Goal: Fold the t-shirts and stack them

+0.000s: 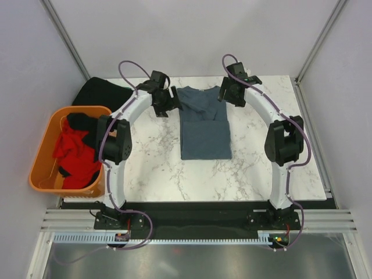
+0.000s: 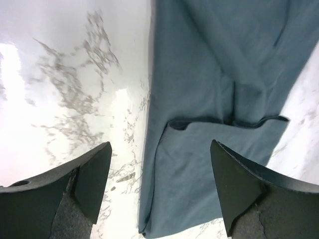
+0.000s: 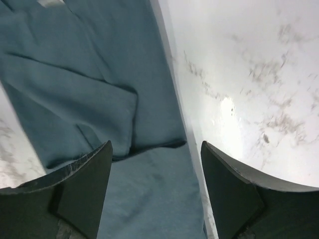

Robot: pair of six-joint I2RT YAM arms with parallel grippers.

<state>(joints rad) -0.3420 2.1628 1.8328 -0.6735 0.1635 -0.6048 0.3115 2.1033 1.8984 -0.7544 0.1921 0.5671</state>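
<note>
A slate blue-grey t-shirt point(image 1: 203, 123) lies flat on the marble table, its sides folded in and its lower part doubled over. My left gripper point(image 1: 168, 103) hovers open over the shirt's far left edge; in the left wrist view the cloth point(image 2: 209, 99) lies below the spread fingers point(image 2: 92, 174), untouched. My right gripper point(image 1: 226, 94) hovers open over the far right edge, and the shirt point(image 3: 99, 99) passes under its fingers point(image 3: 224, 184). Red point(image 1: 72, 152) and black point(image 1: 81, 123) t-shirts lie bunched in the orange basket point(image 1: 43, 151). Another black t-shirt point(image 1: 104, 93) lies at the far left.
The orange basket stands on the table's left side, next to the left arm's elbow point(image 1: 113, 145). White marble table point(image 1: 157, 157) surrounds the shirt. Grey walls and metal posts point(image 1: 64, 35) close in the back and sides.
</note>
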